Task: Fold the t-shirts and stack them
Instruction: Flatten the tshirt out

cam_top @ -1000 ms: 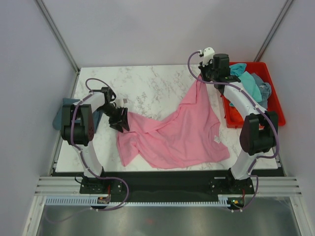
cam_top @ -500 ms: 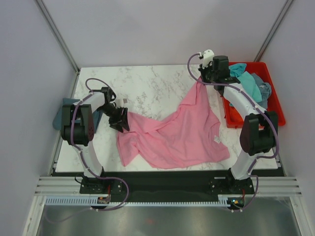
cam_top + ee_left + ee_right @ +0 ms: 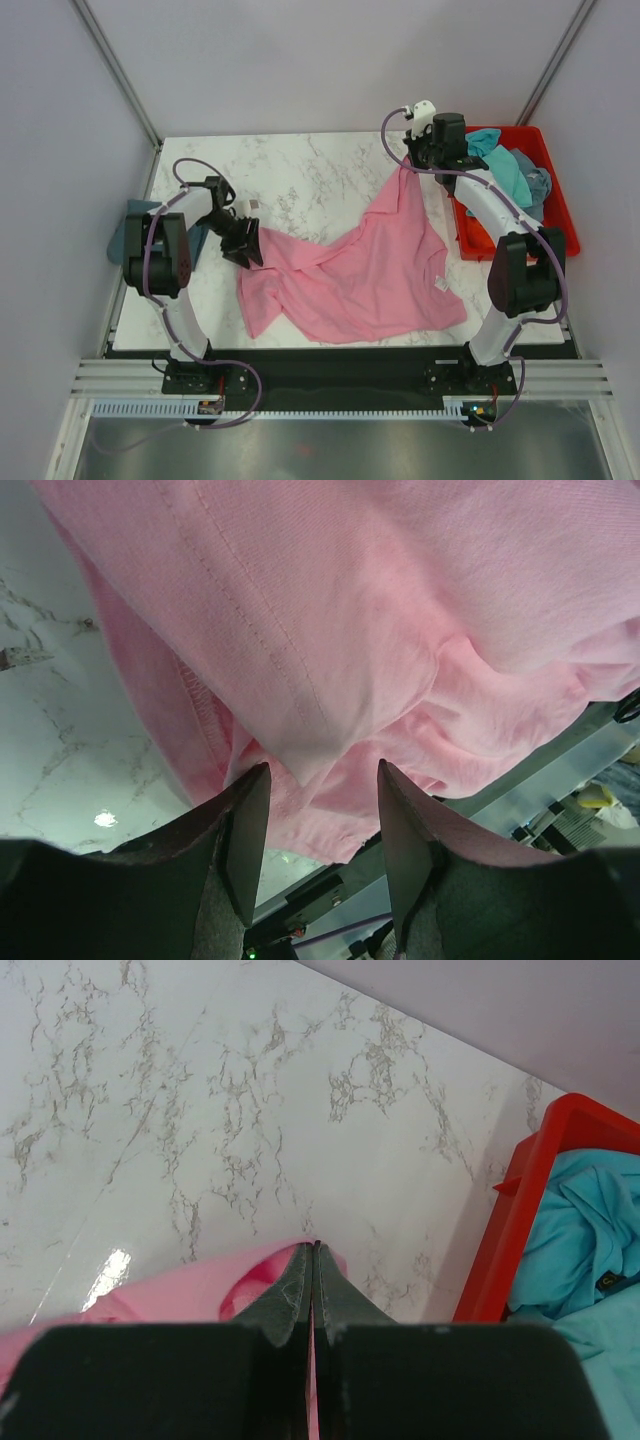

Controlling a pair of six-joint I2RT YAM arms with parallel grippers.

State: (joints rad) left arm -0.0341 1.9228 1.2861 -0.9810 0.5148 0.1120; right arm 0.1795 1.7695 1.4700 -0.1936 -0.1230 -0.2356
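The pink t-shirt [image 3: 370, 270] lies crumpled across the marble table [image 3: 300, 170], its white neck label [image 3: 441, 284] at the right. My right gripper [image 3: 408, 166] is shut on the shirt's far corner and holds it raised near the red crate; in the right wrist view the closed jaws [image 3: 314, 1245] pinch pink cloth [image 3: 170, 1295]. My left gripper [image 3: 248, 246] is at the shirt's left edge. In the left wrist view it [image 3: 320, 770] is open, with a fold of pink cloth [image 3: 400, 600] at the fingertips.
A red crate [image 3: 560, 215] at the table's right edge holds a turquoise shirt [image 3: 505, 165] and a grey-blue one [image 3: 538, 183]; both crate [image 3: 520, 1230] and turquoise shirt [image 3: 590, 1230] show in the right wrist view. A slate-blue shirt [image 3: 122, 235] lies beyond the left edge.
My right gripper has stayed in place with the shirt corner. The left arm has not moved.
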